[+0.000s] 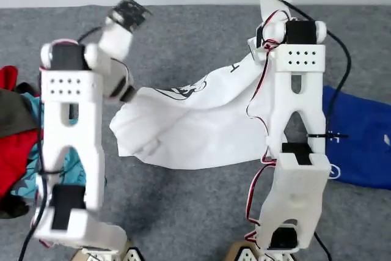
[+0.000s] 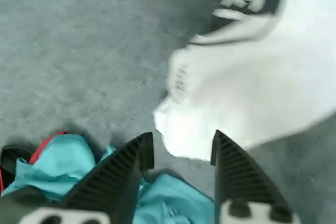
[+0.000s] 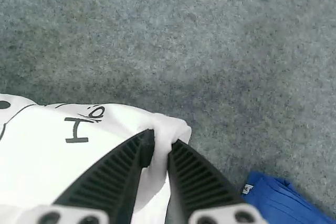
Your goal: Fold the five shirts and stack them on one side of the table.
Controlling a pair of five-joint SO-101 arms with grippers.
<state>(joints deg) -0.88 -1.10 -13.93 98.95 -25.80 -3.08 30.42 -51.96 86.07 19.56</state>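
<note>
Your right pincer (image 3: 161,142) is clamped on a bunched corner of the white shirt (image 1: 201,126), its two fingers pressed close with a fold of cloth pinched between them. From there the shirt spreads, crumpled, across the middle of the grey desk (image 1: 183,35), lying between your two arms with its black printed drawing facing up.

Your left pincer (image 2: 182,140) stands with its fingers apart and nothing between them. It hangs over the white shirt's rumpled edge on the side toward the desk's left edge, and the teal shirt (image 2: 58,156) lies just beneath it.

The teal shirt belongs to a loose heap at the left edge of the desk, tangled with a red shirt (image 1: 15,151) and a dark garment (image 1: 12,111) that partly runs off that edge.

A blue shirt (image 1: 360,145) lies flat near the desk's right edge, beside your right arm. One end of it is tucked under the arm and close to the white shirt.
</note>
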